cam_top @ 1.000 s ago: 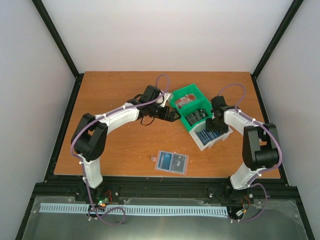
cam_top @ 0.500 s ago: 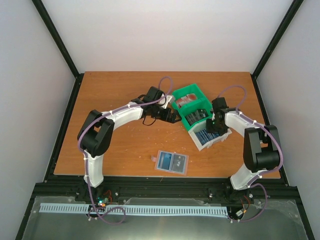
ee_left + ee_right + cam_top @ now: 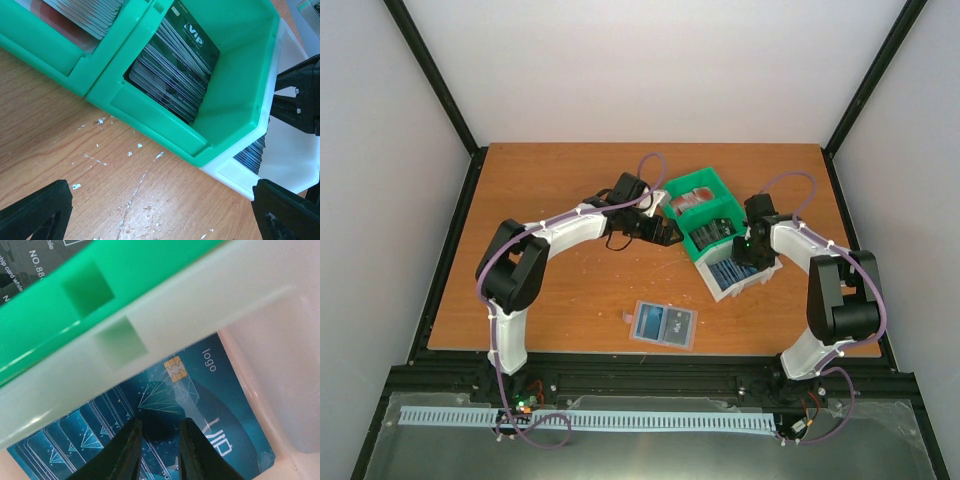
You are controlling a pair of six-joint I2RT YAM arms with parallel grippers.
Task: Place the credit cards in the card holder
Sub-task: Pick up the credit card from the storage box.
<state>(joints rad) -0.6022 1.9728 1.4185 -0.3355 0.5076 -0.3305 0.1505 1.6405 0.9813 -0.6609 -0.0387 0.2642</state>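
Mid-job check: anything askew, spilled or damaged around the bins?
White flecks and scratches mar the wooden tabletop beside the green plastic bin; its dark grey cards lie fanned, not squared. Nothing spilled.

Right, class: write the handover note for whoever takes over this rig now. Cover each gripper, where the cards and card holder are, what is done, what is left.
Left gripper: jaws wide open, empty, beside the tray, near its dark cards.
Right gripper: jaws nearly together over the top blue card in the white compartment; grip unconfirmed.
Card holder: open on the table near the front edge, apart from both arms.
Done: a blue card and a dark grey card are in the holder. Left: carry cards to the holder.
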